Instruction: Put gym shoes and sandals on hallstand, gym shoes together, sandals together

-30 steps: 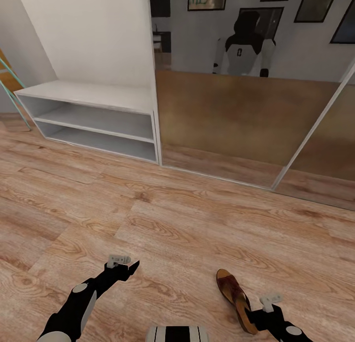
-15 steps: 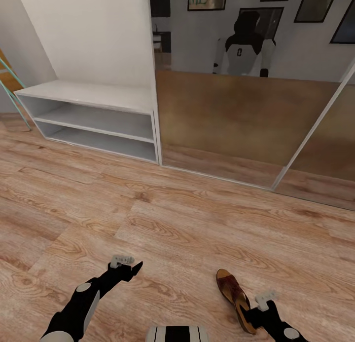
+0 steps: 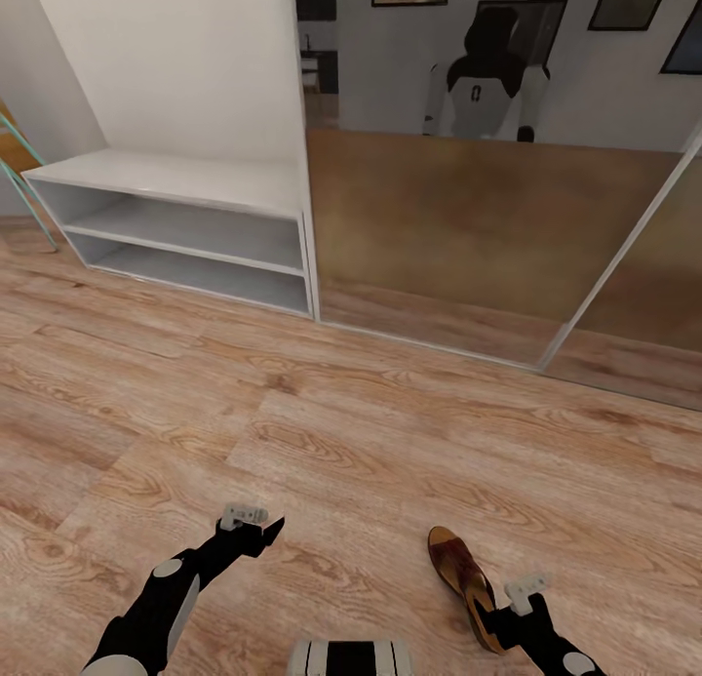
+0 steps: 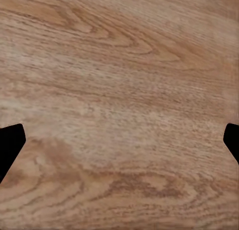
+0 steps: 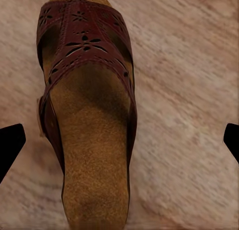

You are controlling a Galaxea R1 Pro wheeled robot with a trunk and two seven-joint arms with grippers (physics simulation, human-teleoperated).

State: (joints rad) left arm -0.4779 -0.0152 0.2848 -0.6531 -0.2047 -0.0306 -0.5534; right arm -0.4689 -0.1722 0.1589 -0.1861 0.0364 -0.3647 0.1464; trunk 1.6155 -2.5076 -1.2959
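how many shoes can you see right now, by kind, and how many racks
sandals: 1, a brown sandal lying on the corridor floor, at the right gripper
gym shoes: 0 in view
hallstand: 1, with nothing seen on its bench top or two low shelves
total: 2 things

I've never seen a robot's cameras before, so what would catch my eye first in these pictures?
Probably the lone brown sandal lying on the wooden corridor floor, right in front of the right gripper, whose fingers stand wide apart. Next, the empty pale hallstand at the far left, and beside it a big mirror showing the robot's own reflection.
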